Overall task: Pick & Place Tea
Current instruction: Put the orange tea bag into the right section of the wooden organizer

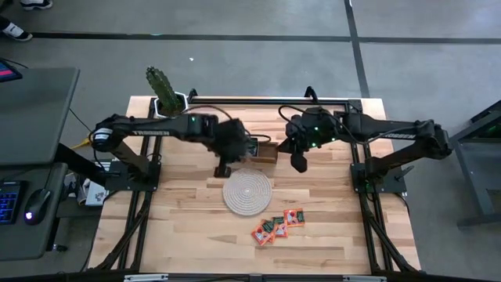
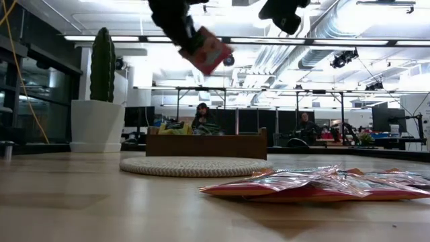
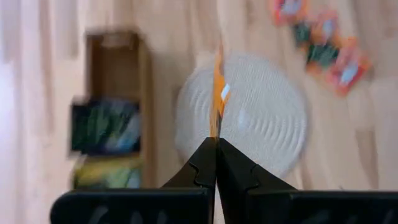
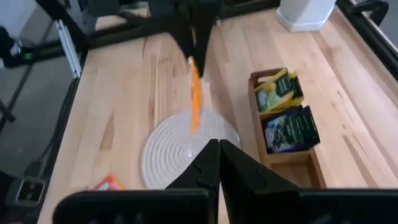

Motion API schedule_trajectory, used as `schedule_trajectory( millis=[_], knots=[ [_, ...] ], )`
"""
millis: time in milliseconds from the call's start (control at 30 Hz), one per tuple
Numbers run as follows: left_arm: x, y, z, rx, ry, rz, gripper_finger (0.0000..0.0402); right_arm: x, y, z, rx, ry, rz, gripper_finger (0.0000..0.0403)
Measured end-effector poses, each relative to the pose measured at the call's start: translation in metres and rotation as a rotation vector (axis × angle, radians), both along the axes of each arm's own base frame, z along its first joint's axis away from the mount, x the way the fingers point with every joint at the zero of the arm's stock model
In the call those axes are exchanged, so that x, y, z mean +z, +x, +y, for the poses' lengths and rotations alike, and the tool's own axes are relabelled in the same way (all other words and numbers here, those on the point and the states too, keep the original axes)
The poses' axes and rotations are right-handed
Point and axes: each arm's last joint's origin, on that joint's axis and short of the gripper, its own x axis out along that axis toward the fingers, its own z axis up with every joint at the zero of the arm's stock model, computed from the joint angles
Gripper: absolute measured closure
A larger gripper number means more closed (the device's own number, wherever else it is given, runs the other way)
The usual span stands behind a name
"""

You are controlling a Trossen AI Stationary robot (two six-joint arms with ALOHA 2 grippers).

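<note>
Over the wooden table [image 1: 188, 227] our left hand [image 1: 222, 169] grips an orange-red sachet [image 2: 207, 52], held in the air above the round mat [image 1: 247, 192]. Our right hand [image 1: 298, 163] hovers closed and empty near the tray [image 4: 283, 155]; more orange-red sachets [image 1: 276, 225] lie beside the mat.

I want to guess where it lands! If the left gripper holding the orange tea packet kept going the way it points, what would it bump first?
Probably the round mat. The left gripper, shut on the orange tea packet, points down at it, though height is hard to judge.
</note>
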Motion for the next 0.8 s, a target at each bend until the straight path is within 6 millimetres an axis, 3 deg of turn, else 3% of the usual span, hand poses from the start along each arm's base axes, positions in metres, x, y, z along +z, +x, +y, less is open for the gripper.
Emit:
schedule_trajectory(
  millis=[133,233,500,800],
  knots=[
    [0.026,-0.002,0.012,0.015,0.061,-0.046,0.0401,-0.013,0.008,-0.001,-0.007,0.004,-0.103,0.0396],
    [0.030,-0.003,0.018,0.035,0.064,-0.049,0.0401,-0.022,0.013,-0.003,-0.024,0.016,-0.193,0.0378],
    [0.031,-0.004,0.022,0.046,0.070,-0.048,0.0401,-0.028,0.022,-0.006,-0.037,0.041,-0.411,0.0273],
    [0.031,-0.003,0.022,0.049,0.076,-0.053,0.0401,-0.049,0.070,-0.006,-0.017,0.056,-0.335,0.0172]
  ],
)
